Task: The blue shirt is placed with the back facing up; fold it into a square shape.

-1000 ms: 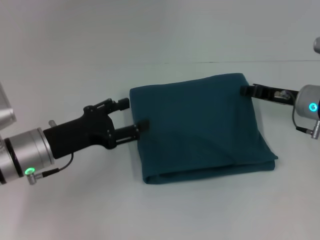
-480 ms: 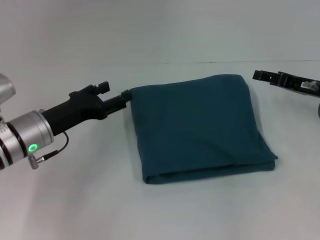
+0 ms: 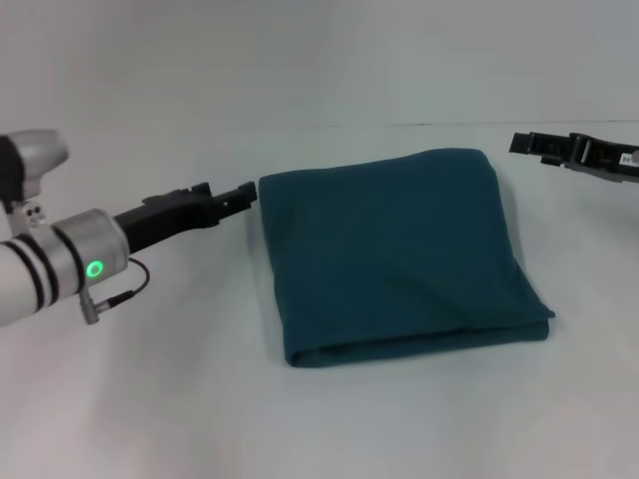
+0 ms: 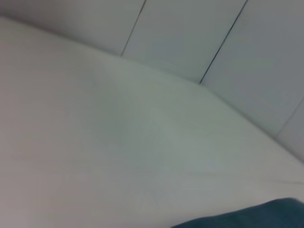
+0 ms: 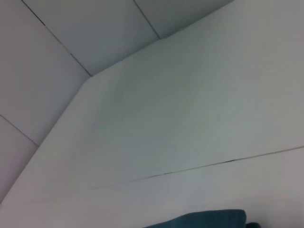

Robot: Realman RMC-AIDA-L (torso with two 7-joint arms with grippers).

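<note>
Shirt: the blue shirt (image 3: 399,254) lies folded in the middle of the white tabletop (image 3: 150,399), plain fabric up, no print showing.
Shape: roughly square, layers stacked, thick fold along the near edge; far right corner rounded, near right corner pokes out a little.
Left hand: left hand (image 3: 240,196) hangs just beside the far left corner of the shirt, holding nothing; its fingers are apart.
Right hand: right hand (image 3: 529,145) sits clear of the shirt, off its far right corner, empty; its fingers are apart too.
Progress: folding looks finished.
Left to do: tidying the far left corner with the left hand, then at most the uneven near right corner and parking the arms.
</note>
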